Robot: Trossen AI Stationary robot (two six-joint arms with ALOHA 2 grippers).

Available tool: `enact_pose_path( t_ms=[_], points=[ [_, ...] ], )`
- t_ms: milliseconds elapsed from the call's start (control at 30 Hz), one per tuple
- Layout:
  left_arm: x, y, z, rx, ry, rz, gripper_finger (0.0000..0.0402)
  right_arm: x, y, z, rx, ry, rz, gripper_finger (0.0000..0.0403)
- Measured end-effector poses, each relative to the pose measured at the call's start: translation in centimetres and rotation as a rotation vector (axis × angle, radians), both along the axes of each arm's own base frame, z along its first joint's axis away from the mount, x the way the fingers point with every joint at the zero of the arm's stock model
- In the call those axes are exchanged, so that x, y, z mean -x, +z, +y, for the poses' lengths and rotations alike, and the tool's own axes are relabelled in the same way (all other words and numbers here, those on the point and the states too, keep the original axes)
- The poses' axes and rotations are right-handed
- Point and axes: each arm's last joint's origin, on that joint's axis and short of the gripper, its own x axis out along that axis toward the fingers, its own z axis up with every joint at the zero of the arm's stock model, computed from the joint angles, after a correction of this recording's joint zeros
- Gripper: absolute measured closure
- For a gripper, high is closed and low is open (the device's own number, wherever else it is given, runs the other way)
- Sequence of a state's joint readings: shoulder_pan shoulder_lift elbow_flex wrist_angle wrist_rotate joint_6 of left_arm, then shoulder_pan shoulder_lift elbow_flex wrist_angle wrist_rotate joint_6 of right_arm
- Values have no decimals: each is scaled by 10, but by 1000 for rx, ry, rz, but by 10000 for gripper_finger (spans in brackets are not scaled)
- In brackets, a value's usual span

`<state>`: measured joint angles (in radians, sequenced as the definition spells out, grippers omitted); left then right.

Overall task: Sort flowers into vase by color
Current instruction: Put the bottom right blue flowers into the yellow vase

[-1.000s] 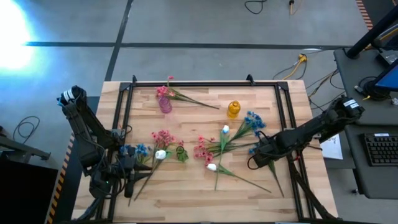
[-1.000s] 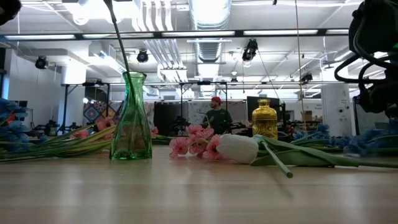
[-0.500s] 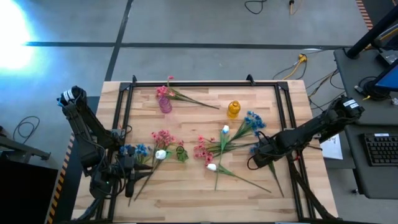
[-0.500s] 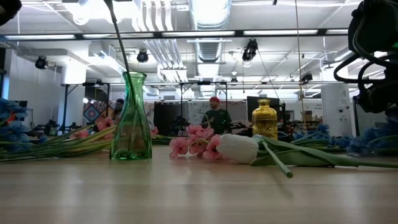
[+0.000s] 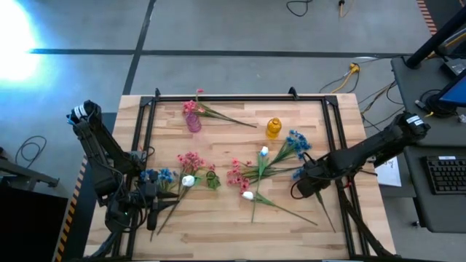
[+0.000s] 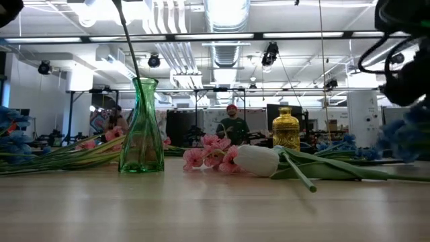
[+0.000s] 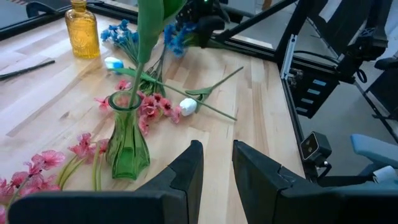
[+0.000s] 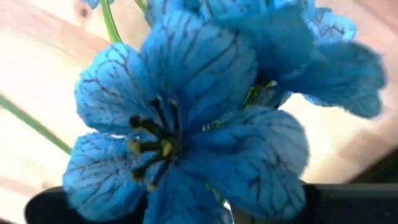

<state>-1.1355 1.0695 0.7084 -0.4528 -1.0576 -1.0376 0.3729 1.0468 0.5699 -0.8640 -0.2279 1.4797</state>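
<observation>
Table (image 5: pixel 240 233) from above: flowers are scattered all over it. There's a pink bunch (image 5: pixel 191 160) and a white tulip (image 5: pixel 188 180) left of middle, and a second pink bunch (image 5: pixel 237 175) and second white tulip (image 5: pixel 248 194) near the middle. The blue bunch (image 5: pixel 295 140) lies towards the right, just below the yellow bottle (image 5: pixel 273 128). At the back, a pink vase (image 5: pixel 193 122) has 1 pink sprig lying beside it. The left gripper (image 5: pixel 149 204) sits by the front left corner, next to a few small blue sprigs (image 5: pixel 156 175). The right gripper (image 5: pixel 303 183) is on the right side, down at the blue flower heads.

Low view: a green vase (image 6: pixel 141 131) stands upright with 1 thin stem sticking out of it. Blurry blue petals hang off the table at the far right, under the dark right arm. A person (image 6: pixel 233 124) stands way back in the room.

Left wrist view: the 2 fingers (image 7: pixel 189 168) are only slightly apart and hold nothing. The green vase stands just ahead of them.

Right wrist view: 1 blue flower (image 8: pixel 186 118) fills basically the whole picture, right up against the camera. The fingers look clamped on its stem, though the petals hide the actual grip.
</observation>
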Motion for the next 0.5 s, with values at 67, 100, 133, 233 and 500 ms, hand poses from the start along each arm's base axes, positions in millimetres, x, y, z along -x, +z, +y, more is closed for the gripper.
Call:
enact_pose_path(
  t_ms=[67, 100, 133, 233, 500],
  points=[
    [0, 0, 0, 0, 0, 0, 327, -1, 12, 0, -15, 8, -47, 364],
    [0, 0, 0, 0, 0, 0, 327, -1, 18, 0, -19, 14, -74, 364],
    [0, 0, 0, 0, 0, 0, 327, -1, 24, 0, -17, 24, -97, 364],
    [0, 0, 0, 0, 1, -1, 327, 0, 40, -1, -12, 50, -179, 365],
    [0, 1, 1, -16, 28, -26, 327, -11, 83, -7, 240, 119, -563, 365]
  ],
)
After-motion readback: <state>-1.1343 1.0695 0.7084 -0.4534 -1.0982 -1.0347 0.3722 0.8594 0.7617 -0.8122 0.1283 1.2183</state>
